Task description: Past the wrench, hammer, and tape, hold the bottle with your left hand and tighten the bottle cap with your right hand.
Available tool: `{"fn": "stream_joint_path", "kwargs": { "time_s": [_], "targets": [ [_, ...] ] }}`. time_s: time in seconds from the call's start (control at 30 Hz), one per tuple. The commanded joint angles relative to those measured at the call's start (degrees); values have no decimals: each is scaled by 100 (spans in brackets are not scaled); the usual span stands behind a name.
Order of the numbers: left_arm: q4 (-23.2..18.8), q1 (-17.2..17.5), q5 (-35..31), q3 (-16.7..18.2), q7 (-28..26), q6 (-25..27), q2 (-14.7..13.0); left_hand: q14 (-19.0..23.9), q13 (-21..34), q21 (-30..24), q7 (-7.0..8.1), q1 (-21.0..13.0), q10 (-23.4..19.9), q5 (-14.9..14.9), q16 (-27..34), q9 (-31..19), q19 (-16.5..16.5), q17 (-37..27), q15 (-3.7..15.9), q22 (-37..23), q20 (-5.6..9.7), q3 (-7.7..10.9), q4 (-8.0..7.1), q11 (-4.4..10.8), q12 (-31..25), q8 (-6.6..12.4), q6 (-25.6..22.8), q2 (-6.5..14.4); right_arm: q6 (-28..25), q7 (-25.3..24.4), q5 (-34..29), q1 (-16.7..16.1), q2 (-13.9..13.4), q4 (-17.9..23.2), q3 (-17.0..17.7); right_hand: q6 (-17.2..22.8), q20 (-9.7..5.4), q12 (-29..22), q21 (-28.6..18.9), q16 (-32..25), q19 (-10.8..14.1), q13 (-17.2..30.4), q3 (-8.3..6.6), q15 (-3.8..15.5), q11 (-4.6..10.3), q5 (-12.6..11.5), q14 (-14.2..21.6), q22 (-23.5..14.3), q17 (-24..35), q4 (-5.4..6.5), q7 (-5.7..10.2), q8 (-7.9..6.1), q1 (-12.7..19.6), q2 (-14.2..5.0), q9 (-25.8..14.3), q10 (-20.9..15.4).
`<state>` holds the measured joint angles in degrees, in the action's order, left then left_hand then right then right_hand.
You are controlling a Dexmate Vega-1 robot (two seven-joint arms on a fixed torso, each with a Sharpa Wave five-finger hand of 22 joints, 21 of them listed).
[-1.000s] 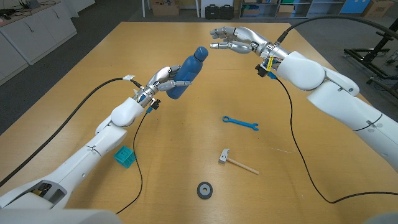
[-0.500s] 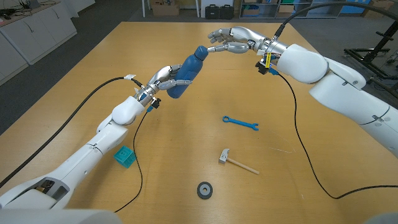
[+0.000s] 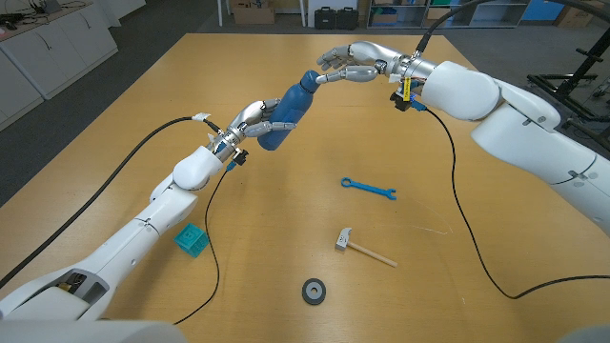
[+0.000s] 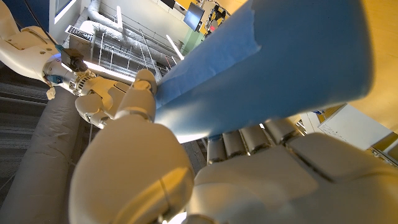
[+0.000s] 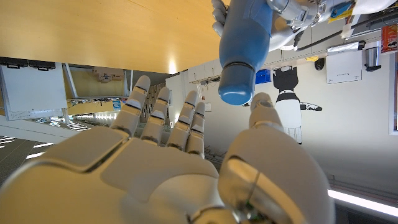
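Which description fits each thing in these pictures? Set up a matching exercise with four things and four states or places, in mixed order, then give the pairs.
Things:
1. bottle
2. wrench
3. right hand
4. tape

Descriptions:
A. lies nearest the table's near edge
B. held tilted off the table by the left hand
C. open, fingers spread by the cap
D. blue, flat on the table beyond the hammer

Pairs: 1-B, 2-D, 3-C, 4-A

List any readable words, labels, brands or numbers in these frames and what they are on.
None can be read.
Blue bottle: plain, no label visible.
Red sign on the wall: too small to read.
Yellow tag on the right wrist: too small to read.
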<state>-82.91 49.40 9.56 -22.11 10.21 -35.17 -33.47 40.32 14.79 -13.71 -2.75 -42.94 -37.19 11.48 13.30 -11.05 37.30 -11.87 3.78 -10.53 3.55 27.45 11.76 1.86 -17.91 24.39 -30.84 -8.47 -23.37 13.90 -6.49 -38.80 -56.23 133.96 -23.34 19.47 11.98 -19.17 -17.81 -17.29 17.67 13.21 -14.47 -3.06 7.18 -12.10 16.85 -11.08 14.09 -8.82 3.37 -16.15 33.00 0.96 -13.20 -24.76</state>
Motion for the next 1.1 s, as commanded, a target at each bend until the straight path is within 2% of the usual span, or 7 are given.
{"fn": "stream_joint_path", "kwargs": {
  "time_s": [0.03, 0.5, 0.63, 1.1],
  "targets": [
    [115, -89, -18, -54, 54, -62, 74, 35, 19, 22, 921, -674, -604, 20, -25, -32, 33, -19, 958, -22, 815, 217, -221, 621, 29, 11, -931, 735, -88, 143, -116, 104, 44, 33, -79, 87, 10, -46, -48, -29, 112, 10, -53, 37, 6, -35, 87, -6, -3, -7, 23, -66, 67, 10, -24, -87],
    [166, -114, 8, -69, 78, -52, 113, 72, 35, 23, 921, -669, -666, 22, -18, -34, 45, -34, 959, -24, 807, 212, -233, 629, 19, 28, -989, 754, 56, 287, -156, 227, 129, -129, -174, 392, 18, -168, -90, -109, 342, 26, -77, 209, 94, -48, 397, -8, -23, -7, 129, -166, 162, 29, -48, -433],
    [182, -120, 20, -77, 99, -63, 119, 77, 38, 23, 929, -668, -677, 22, -18, -35, 50, -37, 959, -24, 806, 212, -235, 638, 17, 31, -1000, 759, -22, 331, -261, 280, 153, -118, -240, 496, 18, -213, -104, -118, 415, 30, -90, 296, 124, -52, 449, -10, -28, -8, 166, -197, 200, 30, -50, -568],
    [198, -139, 24, -77, 94, -18, 139, 121, 57, 21, 943, -670, -723, 26, -6, -38, 64, -54, 965, -27, 804, 213, -243, 632, 11, 39, -1035, 795, -137, 368, -381, 275, 227, -85, -280, 740, 12, -296, -164, -189, 650, 39, -126, 411, 237, -64, 700, -14, -40, -2, 247, -263, 282, 13, -47, -832]
  ]
}}
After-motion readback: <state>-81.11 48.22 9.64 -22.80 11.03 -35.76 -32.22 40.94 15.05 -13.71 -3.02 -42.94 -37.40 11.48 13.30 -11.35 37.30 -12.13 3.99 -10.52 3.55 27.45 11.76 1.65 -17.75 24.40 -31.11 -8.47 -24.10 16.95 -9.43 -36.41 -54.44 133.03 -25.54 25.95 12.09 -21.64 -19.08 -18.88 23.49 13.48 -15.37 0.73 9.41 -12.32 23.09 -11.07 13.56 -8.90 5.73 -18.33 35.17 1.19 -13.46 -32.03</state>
